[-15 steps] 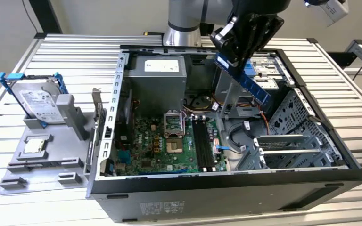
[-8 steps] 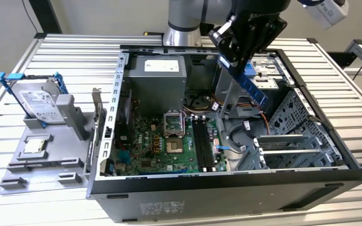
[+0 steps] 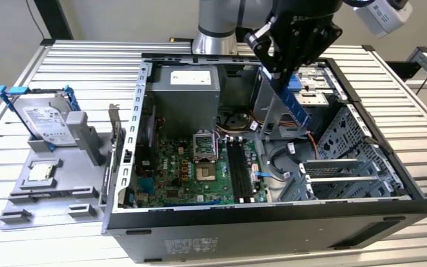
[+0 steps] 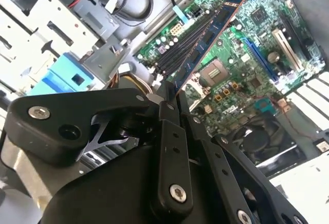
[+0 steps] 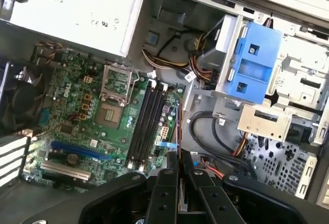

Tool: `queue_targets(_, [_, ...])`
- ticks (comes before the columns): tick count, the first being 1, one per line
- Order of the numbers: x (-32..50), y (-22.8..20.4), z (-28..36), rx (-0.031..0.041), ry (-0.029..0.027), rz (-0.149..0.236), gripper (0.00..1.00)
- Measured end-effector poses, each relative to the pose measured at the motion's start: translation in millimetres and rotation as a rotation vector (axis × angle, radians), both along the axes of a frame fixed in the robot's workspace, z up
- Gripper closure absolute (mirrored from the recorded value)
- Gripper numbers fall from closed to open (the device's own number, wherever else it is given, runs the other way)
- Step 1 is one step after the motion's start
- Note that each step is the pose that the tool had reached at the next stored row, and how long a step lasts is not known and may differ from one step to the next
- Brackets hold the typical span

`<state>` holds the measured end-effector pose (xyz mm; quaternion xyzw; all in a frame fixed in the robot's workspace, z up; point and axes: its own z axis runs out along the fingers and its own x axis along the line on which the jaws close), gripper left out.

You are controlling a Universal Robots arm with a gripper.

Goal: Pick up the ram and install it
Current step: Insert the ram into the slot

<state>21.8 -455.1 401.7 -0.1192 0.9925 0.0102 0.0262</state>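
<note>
One ram (image 3: 293, 103), a thin, flat blue board, hangs tilted in the black claw (image 3: 282, 69). The claw's two fingers are clamped on the ram's upper end, above one open metal computer case (image 3: 273, 233) and its green motherboard (image 3: 191, 183). One silver hard drive (image 3: 46, 123) stands in a grey tray (image 3: 50, 208) on the ribbed bench (image 3: 20, 78).

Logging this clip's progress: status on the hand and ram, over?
Hand shut on ram, above open case. Ram tilted, not yet seated. Slots unblocked, cables beside them.
</note>
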Motion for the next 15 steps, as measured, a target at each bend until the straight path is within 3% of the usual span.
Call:
queue_targets(5, [0.0,0.0,0.0,-0.0032,0.0002,-0.071,1.00])
queue_targets(9, [0.0,0.0,-0.1,-0.0039,0.0013,-0.075,1.00])
queue_targets(10, [-0.1,0.0,-0.2,-0.0042,0.0158,-0.076,1.00])
queue_targets(12, [0.4,0.0,-0.2,-0.0056,0.0518,-0.075,1.00])
queue_targets(13, [1.3,-0.1,-0.4,-0.0061,0.0658,-0.075,1.00])
queue_targets(14, [2.3,-0.4,-1.0,-0.0021,0.0693,-0.075,1.00])
queue_targets(15, [2.7,-0.8,-1.5,0.0073,0.0696,-0.075,1.00])
